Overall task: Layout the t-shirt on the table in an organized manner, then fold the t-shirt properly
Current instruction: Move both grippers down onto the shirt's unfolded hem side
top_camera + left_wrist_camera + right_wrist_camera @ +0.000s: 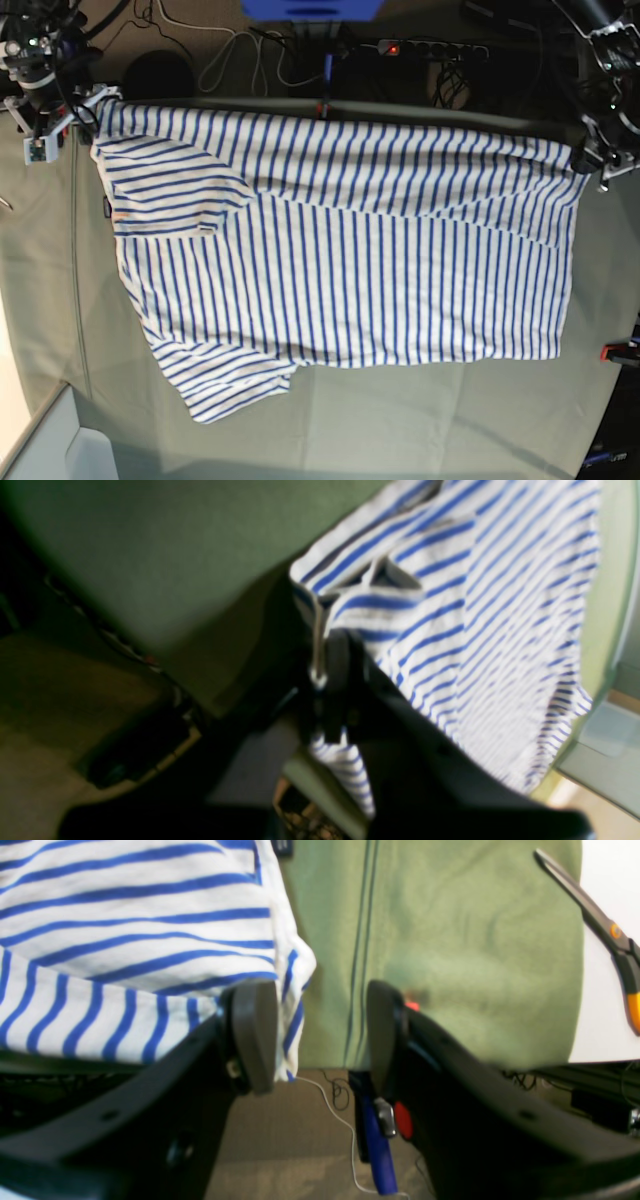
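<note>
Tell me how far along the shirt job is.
Done: the t-shirt lies mostly spread on the table. In hand: the left gripper is shut on its hem corner; the right gripper stands open beside the shoulder corner. Left: flattening the folded-over sleeve, then folding.

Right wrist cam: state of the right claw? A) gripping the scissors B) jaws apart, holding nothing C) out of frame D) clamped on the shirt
B: the right claw shows its jaws apart with the t-shirt edge and green table in view between them.
</note>
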You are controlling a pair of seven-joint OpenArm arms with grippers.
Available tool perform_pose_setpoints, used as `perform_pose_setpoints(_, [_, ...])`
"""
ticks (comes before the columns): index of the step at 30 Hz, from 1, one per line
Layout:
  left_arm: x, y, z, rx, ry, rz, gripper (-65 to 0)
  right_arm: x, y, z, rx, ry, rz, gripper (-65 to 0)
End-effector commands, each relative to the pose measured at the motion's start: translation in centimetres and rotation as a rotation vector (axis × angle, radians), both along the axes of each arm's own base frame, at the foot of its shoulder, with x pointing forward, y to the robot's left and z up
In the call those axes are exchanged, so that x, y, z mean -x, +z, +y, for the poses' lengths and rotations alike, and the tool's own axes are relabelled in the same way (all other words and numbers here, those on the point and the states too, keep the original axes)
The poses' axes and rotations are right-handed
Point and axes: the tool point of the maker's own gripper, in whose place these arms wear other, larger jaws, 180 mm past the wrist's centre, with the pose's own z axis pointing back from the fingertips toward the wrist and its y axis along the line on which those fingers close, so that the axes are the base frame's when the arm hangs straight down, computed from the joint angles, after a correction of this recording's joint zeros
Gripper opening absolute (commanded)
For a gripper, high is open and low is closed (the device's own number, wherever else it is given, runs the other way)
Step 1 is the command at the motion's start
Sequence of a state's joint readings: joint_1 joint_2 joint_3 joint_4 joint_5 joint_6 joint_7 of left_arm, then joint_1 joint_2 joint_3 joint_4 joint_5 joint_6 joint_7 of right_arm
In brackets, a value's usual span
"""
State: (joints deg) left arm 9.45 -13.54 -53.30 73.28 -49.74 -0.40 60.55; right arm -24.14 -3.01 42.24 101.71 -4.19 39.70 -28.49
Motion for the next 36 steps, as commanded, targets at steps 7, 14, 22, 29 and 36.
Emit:
perform_pose_setpoints(7, [-0.5, 1.6, 0.8, 0.014, -0.003, -0.037, -58.4, -2.2, 1.5, -0.2, 0.015, 0.014, -0.070, -35.2])
perform_pose_setpoints(14, [-0.3, 2.1, -0.1, 0.053, -0.068, -0.008, -20.7, -4.5, 2.7, -0.2, 0.017, 0.014, -0.132, -35.2])
perform_pose_setpoints(22, [-3.9, 7.7, 2.2, -0.105, -0.062, -0.168, -20.3, -11.7, 5.5, -0.2, 0.001, 0.014, -0.284, -33.4])
perform_pose_setpoints(29, [-10.5, 12.2, 5.3, -0.233, 0.071, -0.379, -20.1, -21.4, 1.7, 1.8, -0.037, 0.093, -0.167, -27.0])
perform_pose_setpoints(36, [-16.7, 12.4, 5.1, -0.411, 0.023, -0.365, -20.1, -28.0, 0.0, 2.6, -0.196, 0.134, -0.110, -26.6])
